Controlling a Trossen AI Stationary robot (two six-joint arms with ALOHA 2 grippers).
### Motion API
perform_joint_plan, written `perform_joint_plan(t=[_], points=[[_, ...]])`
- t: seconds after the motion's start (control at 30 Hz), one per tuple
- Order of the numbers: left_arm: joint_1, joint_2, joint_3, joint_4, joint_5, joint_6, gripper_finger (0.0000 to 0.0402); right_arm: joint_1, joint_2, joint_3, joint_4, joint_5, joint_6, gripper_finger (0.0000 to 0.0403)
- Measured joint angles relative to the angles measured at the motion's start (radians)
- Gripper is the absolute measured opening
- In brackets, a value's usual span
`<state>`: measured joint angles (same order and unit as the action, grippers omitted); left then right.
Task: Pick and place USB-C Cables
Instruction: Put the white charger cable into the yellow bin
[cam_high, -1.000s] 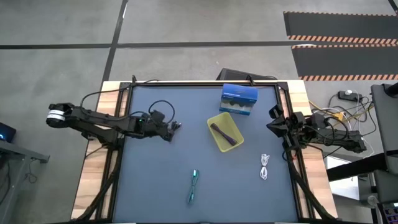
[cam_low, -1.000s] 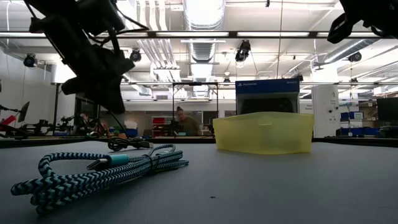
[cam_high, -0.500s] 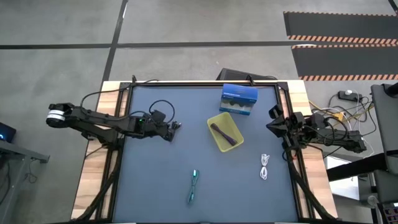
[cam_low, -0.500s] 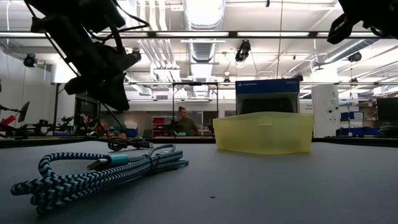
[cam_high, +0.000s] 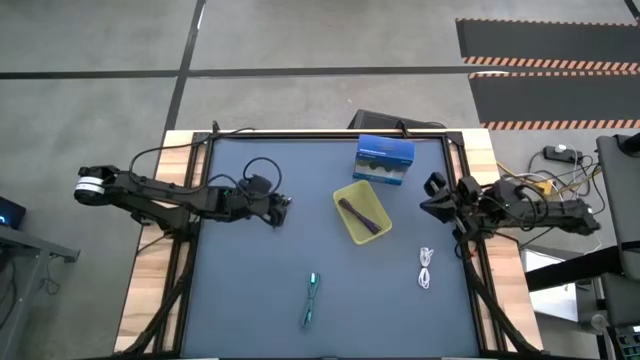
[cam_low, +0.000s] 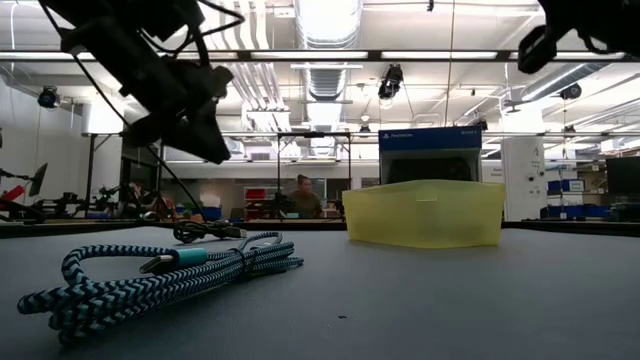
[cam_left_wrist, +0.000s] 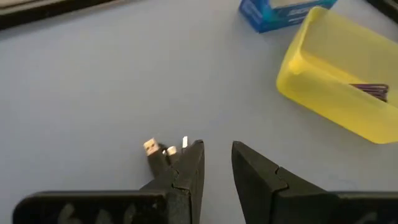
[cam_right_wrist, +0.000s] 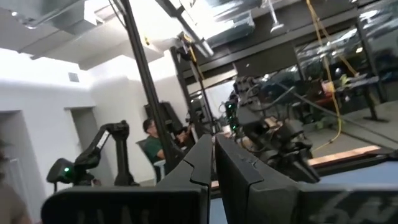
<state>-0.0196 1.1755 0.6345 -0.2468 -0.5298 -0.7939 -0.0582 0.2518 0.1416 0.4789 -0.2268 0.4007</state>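
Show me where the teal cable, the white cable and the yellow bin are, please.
teal cable (cam_high: 312, 299): high view, middle of the bundle.
white cable (cam_high: 425, 270): high view, middle of the coil.
yellow bin (cam_low: 422, 214): low view, front wall.

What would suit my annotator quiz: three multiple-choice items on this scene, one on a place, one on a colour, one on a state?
1. Where is the purple cable?
A. In the yellow bin
B. On the blue box
C. In the right pincer

2. What colour is the cable nearest the low camera?
A. White
B. Teal
C. Red

3. How is the left pincer?
A. Shut on the white cable
B. Shut on the bin's rim
C. Open, nothing between its jaws

Answers:
1. A: the high view shows the purple cable lying inside the bin.
2. B: the teal cable lies closest to the table's front edge and fills the low view's foreground.
3. C: the left wrist view shows the left pincer with a gap of bare mat between its fingers.
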Motion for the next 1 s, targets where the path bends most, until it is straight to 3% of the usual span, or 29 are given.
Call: perform_joint_plan(t=[0.23, 0.5, 0.87, 1.0], points=[[0.000, 0.000, 0.003, 0.071, 0.000, 0.077, 0.0066, 0.063, 0.201, 0.150, -0.028, 0.017, 0.058, 0.0013], [0.000, 0.000, 0.002, 0.073, 0.000, 0.128, 0.0066, 0.155, 0.397, 0.354, -0.296, 0.018, 0.230, 0.0013], [0.000, 0.000, 0.001, 0.078, 0.000, 0.147, 0.0066, 0.235, 0.593, 0.560, -1.053, 0.000, 0.739, 0.0013], [0.000, 0.000, 0.001, 0.094, 0.001, 0.205, 0.0066, 0.246, 0.645, 0.579, -1.298, -0.064, 0.816, 0.0013]])
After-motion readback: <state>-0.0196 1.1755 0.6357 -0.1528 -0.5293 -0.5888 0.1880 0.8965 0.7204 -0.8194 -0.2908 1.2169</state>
